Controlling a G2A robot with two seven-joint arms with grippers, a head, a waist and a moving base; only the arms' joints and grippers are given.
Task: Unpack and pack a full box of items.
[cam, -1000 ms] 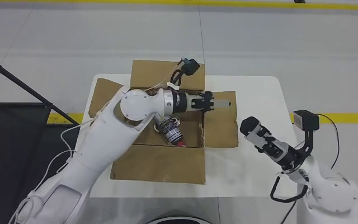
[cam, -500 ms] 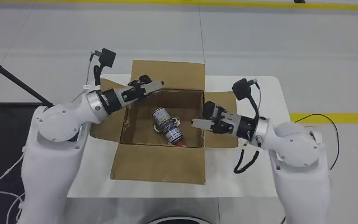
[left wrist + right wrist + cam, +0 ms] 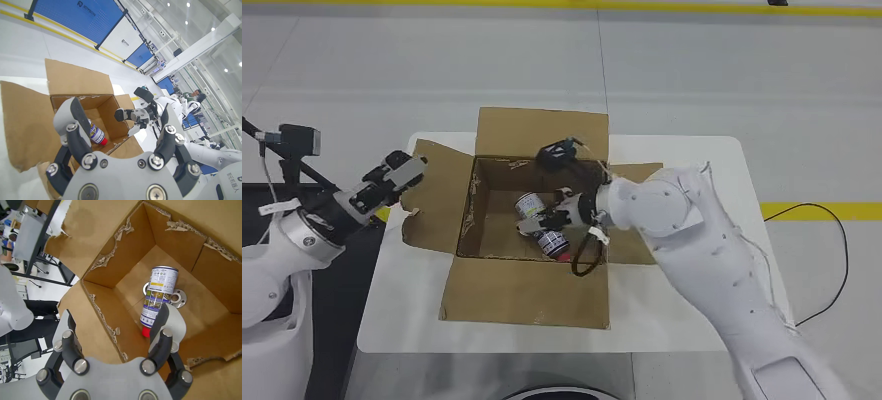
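An open brown cardboard box (image 3: 527,292) stands on the white table (image 3: 682,300), its four flaps folded outward and its rim edges torn and ragged. On its floor a spray can (image 3: 159,294) with a white-and-blue label lies on its side, its red cap towards the robot. Two flat silver metal flanges (image 3: 177,298) lie by it, one partly under it

box (image 3: 527,292): matt brown corrugated cardboard, torn edges rough
spray can (image 3: 160,291): smooth glossy metal, printed label
cap (image 3: 145,332): red plastic
flange (image 3: 178,298): bright bare metal
table (image 3: 692,300): smooth matt white
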